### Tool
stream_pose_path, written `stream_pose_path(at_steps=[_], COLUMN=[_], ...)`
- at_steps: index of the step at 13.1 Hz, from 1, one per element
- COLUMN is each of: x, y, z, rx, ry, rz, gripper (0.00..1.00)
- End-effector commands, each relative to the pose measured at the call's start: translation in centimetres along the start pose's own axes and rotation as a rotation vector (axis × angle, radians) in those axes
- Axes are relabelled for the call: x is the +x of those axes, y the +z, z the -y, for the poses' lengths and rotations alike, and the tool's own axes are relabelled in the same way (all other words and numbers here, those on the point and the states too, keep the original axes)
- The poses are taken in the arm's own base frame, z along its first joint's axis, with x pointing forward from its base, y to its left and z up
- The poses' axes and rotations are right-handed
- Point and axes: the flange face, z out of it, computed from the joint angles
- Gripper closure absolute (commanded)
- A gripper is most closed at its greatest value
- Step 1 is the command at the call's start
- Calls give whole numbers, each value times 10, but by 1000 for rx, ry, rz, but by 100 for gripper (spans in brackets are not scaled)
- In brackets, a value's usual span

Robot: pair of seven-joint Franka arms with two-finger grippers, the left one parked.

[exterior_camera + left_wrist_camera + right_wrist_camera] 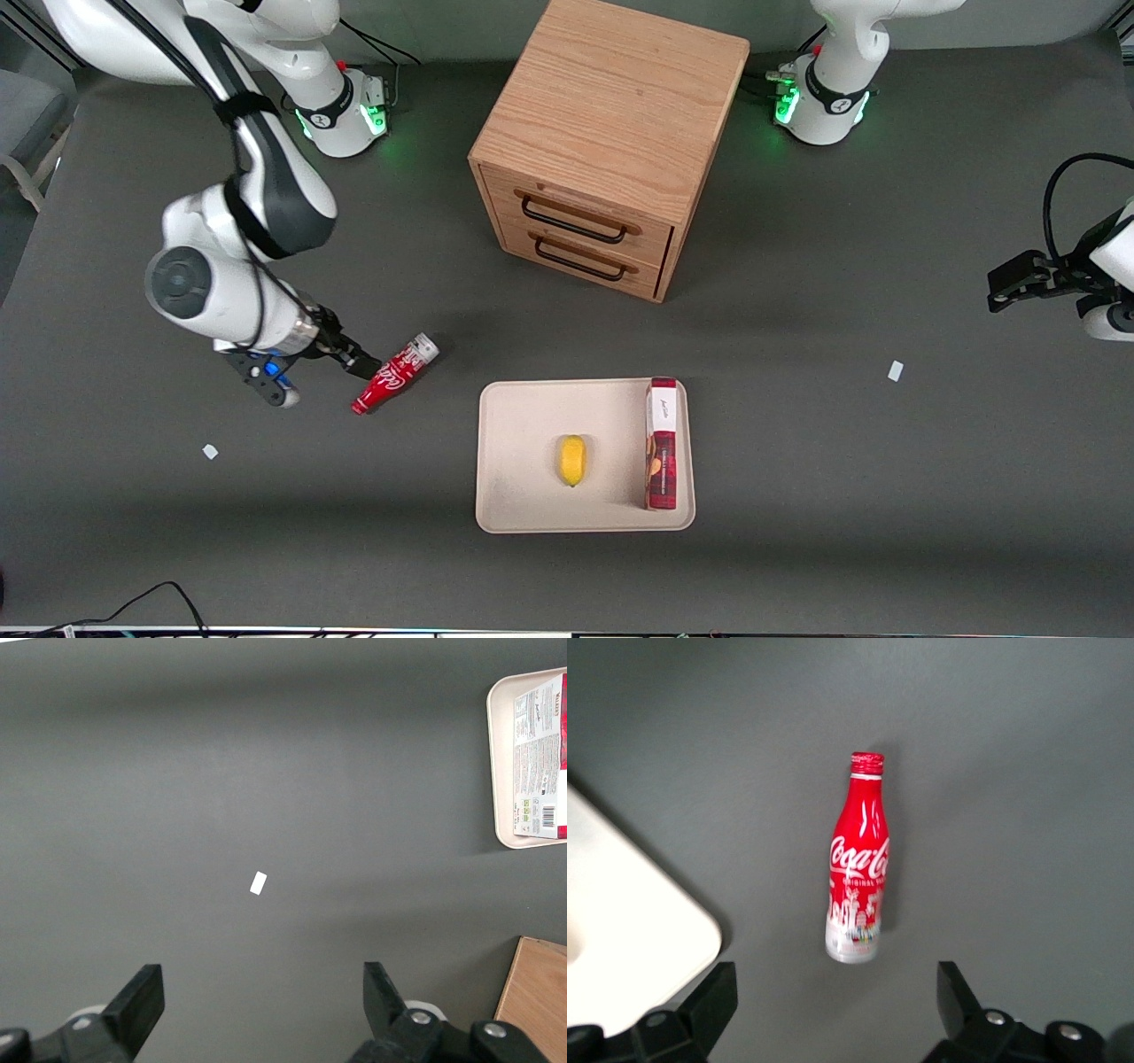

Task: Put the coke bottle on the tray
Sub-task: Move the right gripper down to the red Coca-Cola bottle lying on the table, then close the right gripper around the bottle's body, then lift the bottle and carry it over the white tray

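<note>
The coke bottle lies on its side on the dark table, toward the working arm's end from the tray. Its red cap end is nearer the front camera and its silver base points toward the cabinet. My right gripper hovers well above the bottle, open, and nothing is between its fingers. The cream tray lies flat in front of the cabinet, nearer the camera.
On the tray are a yellow lemon and a red-and-white box. A wooden two-drawer cabinet stands farther from the camera. Small white scraps lie on the table.
</note>
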Motion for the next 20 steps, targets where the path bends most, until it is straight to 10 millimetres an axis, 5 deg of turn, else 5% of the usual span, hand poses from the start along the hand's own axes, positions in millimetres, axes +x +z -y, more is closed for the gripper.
stream_pose_path(at_steps=[1,4,6,12,14,18,20], x=[-14,-15,-16,-14,-12,-9,-2], y=[65,121,141,151,152,146,123], z=[-10,-11,-11,-10,-11,-5,6], rx=[-35,-73,-47,-24,-23,-6,20], ry=[68,123,128,122,105,99,91], rz=[-20,-65,-65,-66,-80,-90,-115], gripper=[0,0,0,5,28,100,100])
